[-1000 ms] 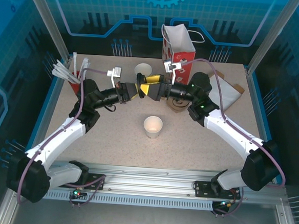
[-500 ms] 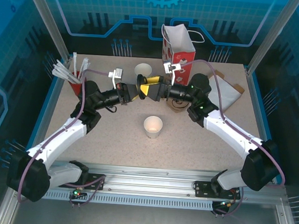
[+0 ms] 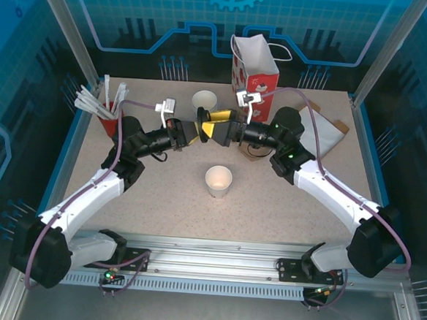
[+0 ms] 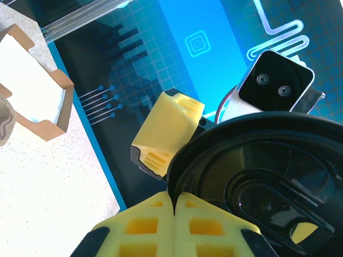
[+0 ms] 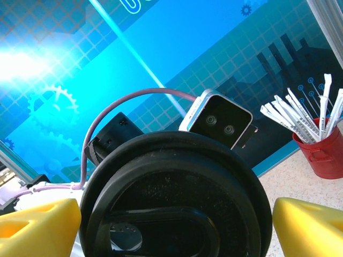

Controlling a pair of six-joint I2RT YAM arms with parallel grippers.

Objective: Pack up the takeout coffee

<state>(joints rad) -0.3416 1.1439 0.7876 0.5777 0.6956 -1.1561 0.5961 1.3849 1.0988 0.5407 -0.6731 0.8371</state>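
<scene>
At the far left of the tabletop [image 3: 159, 200] a red holder [image 3: 105, 117] bristles with white wrapped sticks [image 3: 93, 100]. The right wrist view catches it too, at its right edge.

The left arm reaches in from that side, and the left gripper [image 3: 198, 129] hangs above the middle of the tabletop. Its yellow jaws are pressed together on the rim of the black lid [image 4: 268, 176], pinching it at the edge so the disc stands on its side in the air.

The right gripper [image 3: 208, 124] meets it head-on. Its jaws stand wide apart, one yellow finger [image 5: 37, 225] on either side of the lid. Whether they touch it cannot be told.

In front of the two grippers, the white paper cup [image 3: 218, 180] stands upright and open-topped on the tabletop, apart from both arms. A second white cup [image 3: 204, 99] stands behind the grippers.

Further right, at the back edge, a red-and-white paper bag [image 3: 257, 64] stands open, and a brown-edged tray [image 3: 331, 132] lies beyond the right arm.
</scene>
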